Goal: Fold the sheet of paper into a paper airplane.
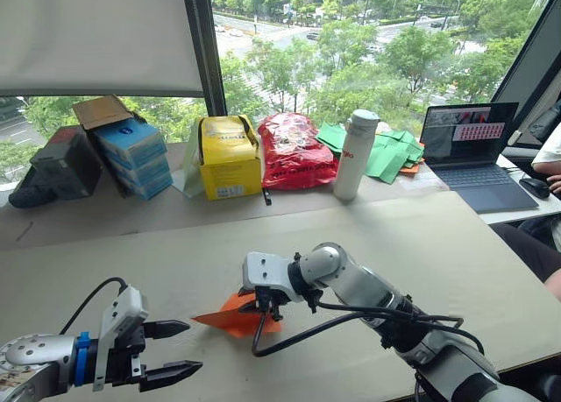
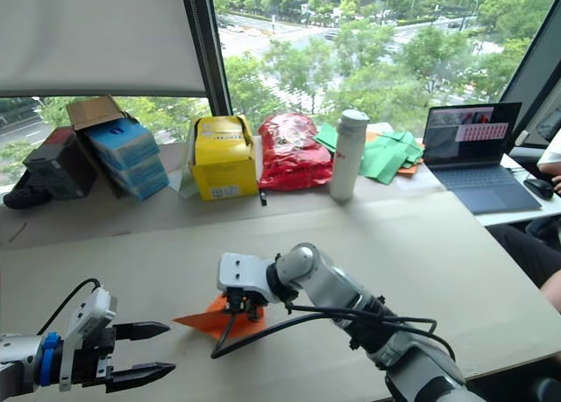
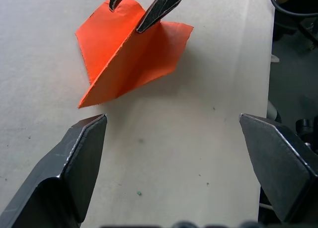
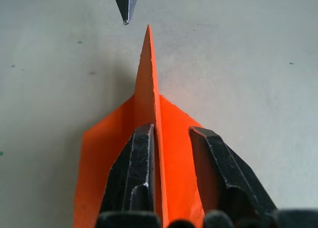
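The orange sheet of paper [image 1: 230, 320] lies on the table near its front, folded into a pointed paper-airplane wedge [image 3: 129, 54] with a centre ridge standing up. My right gripper [image 1: 266, 313] reaches down onto its wide end. Its fingers are open and straddle the ridge [image 4: 149, 74]; one finger [image 4: 139, 158] lies against the ridge and the other [image 4: 213, 158] stands apart on the flap. My left gripper [image 1: 195, 346] is open just off the paper's pointed tip, facing it and holding nothing. One of its fingertips [image 4: 125, 9] hangs close to the nose.
Along the window ledge stand blue boxes [image 1: 131, 157], a yellow box [image 1: 230, 157], a crinkled red bag [image 1: 294, 152], a white bottle [image 1: 355, 154], green paper sheets [image 1: 386, 152] and a laptop [image 1: 473, 152]. A person's arm [image 1: 552, 157] shows at the right edge. Bare tabletop [image 1: 421, 244] spreads right.
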Robot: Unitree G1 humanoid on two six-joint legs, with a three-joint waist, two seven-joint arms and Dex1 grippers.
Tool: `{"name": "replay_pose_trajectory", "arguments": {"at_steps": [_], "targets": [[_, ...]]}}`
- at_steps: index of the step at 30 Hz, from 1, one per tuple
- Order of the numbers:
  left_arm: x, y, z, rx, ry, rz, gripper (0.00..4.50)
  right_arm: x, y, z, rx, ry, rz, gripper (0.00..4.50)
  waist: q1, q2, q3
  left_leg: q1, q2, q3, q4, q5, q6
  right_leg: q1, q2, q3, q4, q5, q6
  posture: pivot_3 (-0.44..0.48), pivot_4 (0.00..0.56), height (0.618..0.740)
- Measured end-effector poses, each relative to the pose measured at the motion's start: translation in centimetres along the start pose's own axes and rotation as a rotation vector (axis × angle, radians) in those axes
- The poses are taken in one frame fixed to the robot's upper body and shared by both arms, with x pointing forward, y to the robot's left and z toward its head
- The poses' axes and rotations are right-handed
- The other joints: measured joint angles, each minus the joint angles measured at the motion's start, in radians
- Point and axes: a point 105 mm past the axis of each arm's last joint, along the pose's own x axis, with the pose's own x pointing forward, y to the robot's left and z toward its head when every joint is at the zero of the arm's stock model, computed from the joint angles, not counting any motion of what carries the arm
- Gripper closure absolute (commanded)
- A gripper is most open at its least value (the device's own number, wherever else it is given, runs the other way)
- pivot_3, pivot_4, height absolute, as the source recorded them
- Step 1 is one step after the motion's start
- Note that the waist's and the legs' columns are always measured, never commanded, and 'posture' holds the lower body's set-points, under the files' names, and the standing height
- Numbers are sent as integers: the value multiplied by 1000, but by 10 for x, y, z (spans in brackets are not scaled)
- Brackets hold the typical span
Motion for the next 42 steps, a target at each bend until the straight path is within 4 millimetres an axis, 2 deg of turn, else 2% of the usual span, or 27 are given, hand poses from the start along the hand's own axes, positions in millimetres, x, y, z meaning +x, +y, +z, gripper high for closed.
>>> {"name": "replay_pose_trajectory", "arguments": {"at_steps": [1, 15, 19, 24, 31, 36, 42], "targets": [[0, 0, 0, 3, -3, 0, 0, 1, 2, -1, -2, 6, 11, 4485, 0, 0, 0, 0, 0, 0, 0, 0, 0, 0, 0, 0, 0, 0, 0, 0, 150, 738], [1, -2, 0, 10, -26, 3, 0, 5, 2, 2, -48, 41, 33, 4485, -2, 0, 0, 0, 0, 0, 0, 0, 0, 0, 0, 0, 1, 0, 0, 0, 150, 738], [3, 1, 8, 37, -45, 9, 0, -5, -5, -2, 7, 44, -4, 4485, 0, 0, 0, 0, 0, 0, 0, 0, 0, 0, 0, 0, 1, 0, 0, 0, 150, 738], [10, 0, 27, 66, -103, 14, 0, -43, -31, -9, 138, 37, -188, 4485, 3, 0, 0, 0, -1, 0, 1, 0, 0, 0, 0, 0, 0, 0, 0, 0, 150, 738], [18, 3, 60, 94, -201, 33, 0, -98, -48, -32, 444, 13, -488, 4485, -2, 0, 0, 0, 0, 0, 0, 0, 0, 0, 0, 1, 1, 0, 0, 0, 150, 738], [32, 2, 87, 131, -304, 33, 0, -165, -63, -72, 627, 83, -869, 4485, 8, 0, 0, -1, -1, 0, 1, 0, 0, 0, -1, 1, 1, 0, 0, 0, 150, 738], [43, -5, 95, 155, -318, -7, 0, -206, -56, -114, 744, 217, -1136, 4485, -1, 0, 0, 0, 0, 3, 1, 0, 0, -1, 0, 3, 2, 0, 0, 0, 150, 738]]}}
